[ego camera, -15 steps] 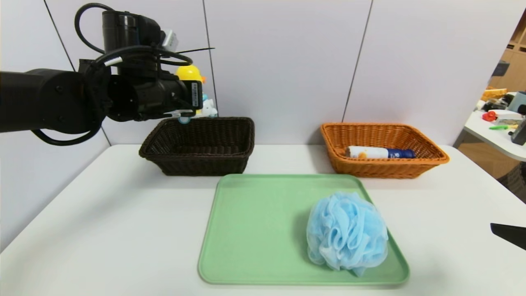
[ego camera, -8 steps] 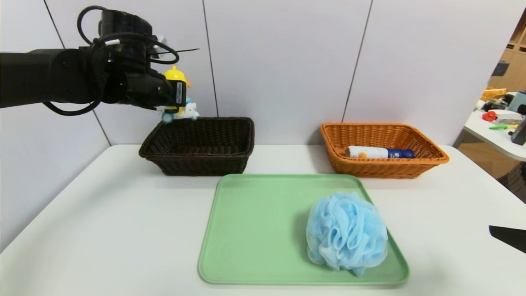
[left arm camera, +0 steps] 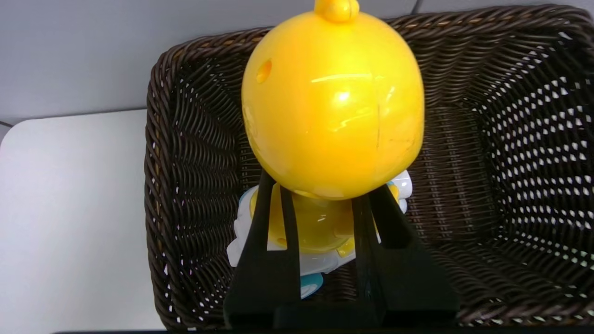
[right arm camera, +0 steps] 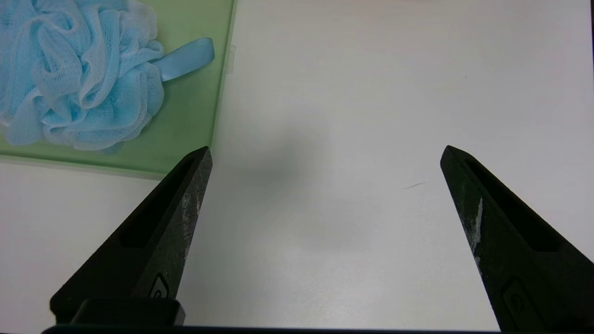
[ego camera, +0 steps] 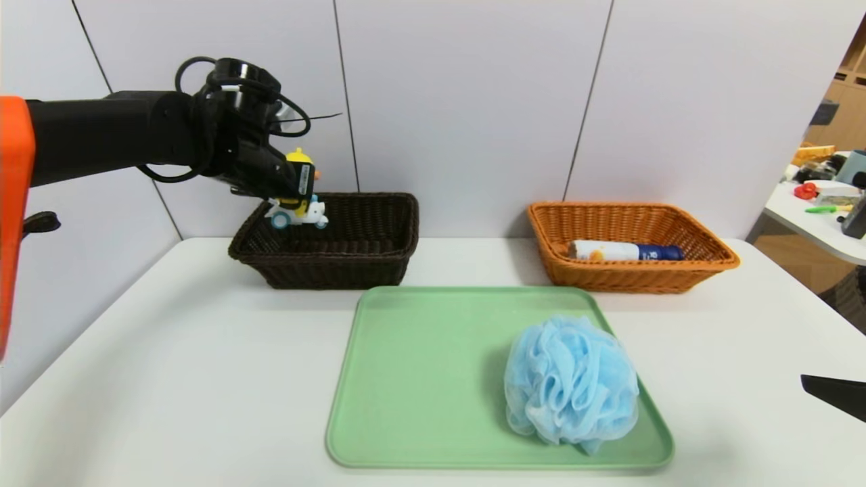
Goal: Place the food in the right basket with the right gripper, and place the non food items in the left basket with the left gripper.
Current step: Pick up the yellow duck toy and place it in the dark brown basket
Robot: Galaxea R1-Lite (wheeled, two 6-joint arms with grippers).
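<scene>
Because the duck toy (left arm camera: 332, 106) belongs in the dark basket (ego camera: 325, 267), the left claw (left arm camera: 325, 204) pinches its body nearly closed above that basket; the right claw (right arm camera: 326, 155) waits wide open, empty, beside the bath pouf (right arm camera: 83, 74).

Pale grey-white wall panels (ego camera: 467, 101) set behind white tabletop (ego camera: 203, 379), split by thin dark vertical seams. Side wall (ego camera: 40, 284) angled along tabletop's left edge. Glossy patches and soft shadows cast on tabletop. At far right, second white table (ego camera: 812, 223) partly seen, loaded with small mixed items, red and green included. Wood-toned shelving (ego camera: 854, 101) glimpsed beyond; brown floor (ego camera: 791, 260) visible beneath.
</scene>
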